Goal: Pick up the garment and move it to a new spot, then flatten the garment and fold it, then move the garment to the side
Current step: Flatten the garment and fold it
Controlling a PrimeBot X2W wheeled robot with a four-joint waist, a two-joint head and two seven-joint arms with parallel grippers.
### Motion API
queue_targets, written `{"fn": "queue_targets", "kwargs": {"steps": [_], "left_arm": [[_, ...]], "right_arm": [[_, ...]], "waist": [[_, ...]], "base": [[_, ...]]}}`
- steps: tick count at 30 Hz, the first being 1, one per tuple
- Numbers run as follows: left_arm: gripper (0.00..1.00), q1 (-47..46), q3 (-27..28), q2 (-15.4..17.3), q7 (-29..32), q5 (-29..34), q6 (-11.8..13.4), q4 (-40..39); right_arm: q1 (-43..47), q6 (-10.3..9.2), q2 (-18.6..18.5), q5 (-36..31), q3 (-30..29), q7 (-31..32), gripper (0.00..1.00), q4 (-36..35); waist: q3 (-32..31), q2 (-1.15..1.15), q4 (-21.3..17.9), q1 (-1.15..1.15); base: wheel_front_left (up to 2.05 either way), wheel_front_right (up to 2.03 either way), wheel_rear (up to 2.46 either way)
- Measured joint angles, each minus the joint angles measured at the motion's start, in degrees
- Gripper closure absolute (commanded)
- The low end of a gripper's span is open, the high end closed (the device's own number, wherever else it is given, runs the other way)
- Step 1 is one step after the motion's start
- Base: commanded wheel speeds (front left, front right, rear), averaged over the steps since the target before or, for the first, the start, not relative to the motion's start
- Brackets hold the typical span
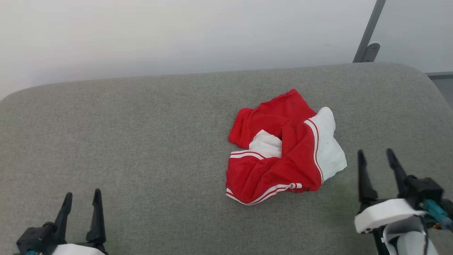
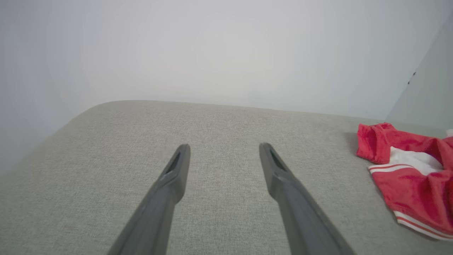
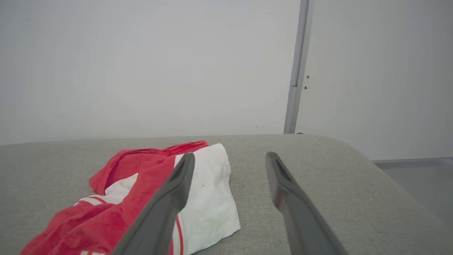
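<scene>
The garment (image 1: 283,148), red with white sleeves and striped trim, lies crumpled in a heap a little right of the middle of the grey cushioned surface (image 1: 141,141). My right gripper (image 1: 375,154) hovers open just right of the heap, its fingers empty; in the right wrist view the garment (image 3: 148,191) lies left of and partly behind the left finger of the right gripper (image 3: 230,157). My left gripper (image 1: 82,194) stands open and empty near the front left, far from the garment. In the left wrist view the left gripper (image 2: 224,147) points over bare fabric, the garment (image 2: 410,177) at the right edge.
A pale wall (image 1: 177,35) rises behind the surface's rounded far edge. A grey metal post with a bracket (image 1: 370,42) stands at the back right. The surface curves away at its right end (image 3: 371,170), with floor beyond.
</scene>
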Motion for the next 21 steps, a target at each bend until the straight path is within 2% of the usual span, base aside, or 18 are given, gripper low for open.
{"fn": "queue_targets", "kwargs": {"steps": [4, 10, 16, 21], "left_arm": [[0.0, 0.0, -0.4, -0.6, 0.0, -0.4, -0.1, 0.3], [0.0, -2.7, -2.3, -1.4, 0.0, -1.2, -0.1, 1.0], [0.0, -6.4, -3.5, -1.6, 0.0, -1.9, -0.1, 1.9], [0.0, -8.2, -3.8, -1.9, 0.0, -2.7, -0.1, 2.5]], "right_arm": [[-2.1, 0.01, -2.7, -0.1, 2.7, 4.5, 0.0, 2.2], [-7.7, 0.01, -11.3, 1.2, 9.1, 18.4, 0.0, 5.2], [-14.3, 0.01, -18.6, 7.3, 15.8, 32.9, 0.0, 5.9], [-16.6, 0.01, -22.8, 13.6, 21.4, 41.5, 0.0, 5.9]], "waist": [[1.0, 0.0, 0.1, 0.0], [4.3, 0.0, 0.8, 0.0], [8.9, 0.0, 2.0, 0.0], [12.2, 0.0, 3.4, 0.0]], "base": [[0.0, 0.0, 0.0], [0.0, 0.0, 0.0], [0.0, 0.0, 0.0], [0.0, 0.0, 0.0]]}}
